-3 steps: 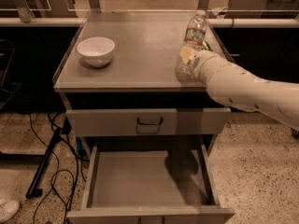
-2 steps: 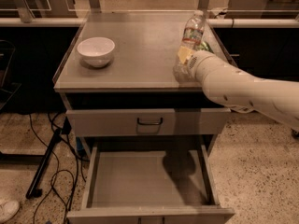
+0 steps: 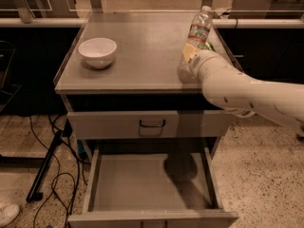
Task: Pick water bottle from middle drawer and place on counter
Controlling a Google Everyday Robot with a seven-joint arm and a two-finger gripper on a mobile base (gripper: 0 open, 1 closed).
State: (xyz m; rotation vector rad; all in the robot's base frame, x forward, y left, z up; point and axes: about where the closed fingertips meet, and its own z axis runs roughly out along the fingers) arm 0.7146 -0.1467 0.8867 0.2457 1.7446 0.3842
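Observation:
The water bottle (image 3: 199,28), clear with a white cap and a red-banded label, stands upright on the counter (image 3: 142,46) near its right edge. My gripper (image 3: 185,68) is low over the counter's right front part, closed around the bottle. The white arm reaches in from the right and hides the bottle's base. The middle drawer (image 3: 142,184) is pulled open below, and its grey floor is bare, with the arm's shadow on it.
A white bowl (image 3: 97,51) sits on the counter's left side. A closed drawer front with a dark handle (image 3: 152,124) is above the open drawer. Something green (image 3: 209,45) peeks out behind the arm. Cables (image 3: 52,175) lie on the speckled floor at left.
The gripper has barely moved and is still at the bottle. The bottle has stayed upright in the same place.

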